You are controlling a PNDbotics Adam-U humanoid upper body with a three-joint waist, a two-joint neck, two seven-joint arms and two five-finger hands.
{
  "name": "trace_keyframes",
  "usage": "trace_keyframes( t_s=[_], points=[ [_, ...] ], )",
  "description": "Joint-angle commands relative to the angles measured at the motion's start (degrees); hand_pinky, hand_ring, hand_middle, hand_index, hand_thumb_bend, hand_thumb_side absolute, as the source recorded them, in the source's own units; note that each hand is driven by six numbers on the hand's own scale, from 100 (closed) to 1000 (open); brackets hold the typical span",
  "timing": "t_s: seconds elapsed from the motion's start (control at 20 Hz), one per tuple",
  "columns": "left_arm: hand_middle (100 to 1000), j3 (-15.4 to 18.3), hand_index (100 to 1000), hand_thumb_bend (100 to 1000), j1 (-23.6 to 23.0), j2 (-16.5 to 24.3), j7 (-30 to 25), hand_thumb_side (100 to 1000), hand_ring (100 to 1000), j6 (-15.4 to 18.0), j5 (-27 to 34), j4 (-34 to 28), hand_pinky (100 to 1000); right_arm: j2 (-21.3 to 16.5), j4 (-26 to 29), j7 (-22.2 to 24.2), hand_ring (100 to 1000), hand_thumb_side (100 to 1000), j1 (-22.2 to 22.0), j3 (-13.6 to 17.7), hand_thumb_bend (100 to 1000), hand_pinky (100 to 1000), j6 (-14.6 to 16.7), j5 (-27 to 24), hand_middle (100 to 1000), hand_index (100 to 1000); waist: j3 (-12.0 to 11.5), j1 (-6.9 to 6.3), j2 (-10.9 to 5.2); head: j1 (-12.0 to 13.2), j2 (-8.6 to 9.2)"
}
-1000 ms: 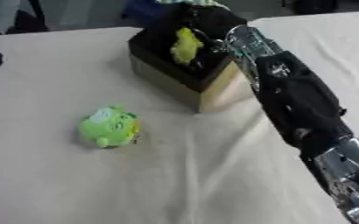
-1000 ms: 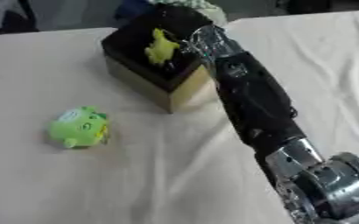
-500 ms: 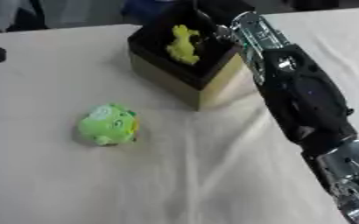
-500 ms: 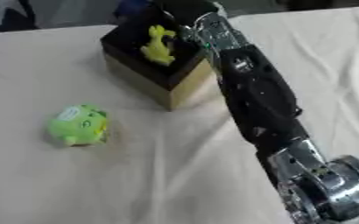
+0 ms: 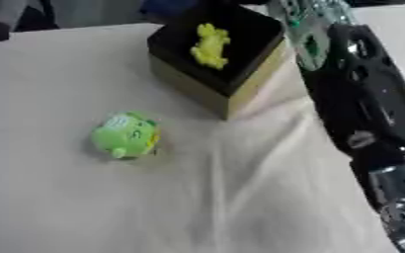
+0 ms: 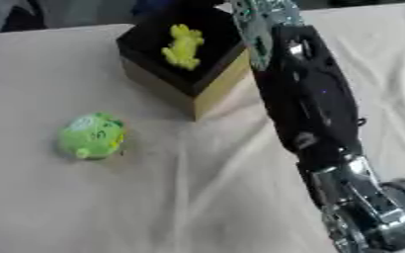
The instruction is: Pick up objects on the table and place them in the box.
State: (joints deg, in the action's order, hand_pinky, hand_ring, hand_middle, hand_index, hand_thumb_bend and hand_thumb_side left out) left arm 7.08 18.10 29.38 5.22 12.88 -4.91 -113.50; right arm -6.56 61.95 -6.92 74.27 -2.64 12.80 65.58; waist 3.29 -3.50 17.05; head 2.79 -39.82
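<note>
The counter (image 5: 240,197) is covered with a cream cloth, creased toward the near right.

The box (image 5: 219,52) stands at the far centre. Its walls are tan and its inside is black. It sits turned, one corner pointing toward the viewer. A yellow toy (image 5: 209,45) lies inside it, on the black bottom, stretched lengthwise; what it depicts cannot be told.

A green toy (image 5: 126,136) lies on the cloth to the near left of the box, well apart from it. It is rounded, light green with a paler patch on top and a touch of yellow on its right side. Nothing touches it.

The right arm (image 6: 314,108) enters from the lower right corner and runs up along the right side of the box, black casing below, silver and green parts near the top. It passes just beside the box's right wall; contact cannot be told. The right hand is cut off by the top edge, so the state of its fingers cannot be told.

Part of the left hand shows at the upper left edge of the left eye view.
</note>
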Motion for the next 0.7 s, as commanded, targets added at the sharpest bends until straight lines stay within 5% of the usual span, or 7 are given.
trace_keyframes(
  t_s=[0.05,0.35,0.7],
  points=[
    [708,-1.48,738,100,2.42,7.05,0.03,746,709,-2.76,-5.63,-1.09,716,-4.61,6.33,-1.87,809,101,0.49,-0.88,224,818,-0.34,-5.6,662,803,0.21,-0.1,-1.34,-0.5,-0.74],
    [730,-7.73,786,100,6.43,16.83,-4.7,763,741,-6.73,-14.72,-1.09,735,-11.26,13.43,-5.11,811,128,-1.9,-1.8,247,819,-0.98,-13.37,665,798,1.18,0.31,-0.87,-1.41,0.07],
    [745,-15.33,815,132,9.82,25.29,-14.71,758,762,-9.26,-17.02,-1.09,750,-15.17,17.01,-6.12,806,124,-4.79,-0.46,228,821,-2.53,-17.09,658,796,1.86,0.43,-0.28,-1.63,1.0]
  ],
)
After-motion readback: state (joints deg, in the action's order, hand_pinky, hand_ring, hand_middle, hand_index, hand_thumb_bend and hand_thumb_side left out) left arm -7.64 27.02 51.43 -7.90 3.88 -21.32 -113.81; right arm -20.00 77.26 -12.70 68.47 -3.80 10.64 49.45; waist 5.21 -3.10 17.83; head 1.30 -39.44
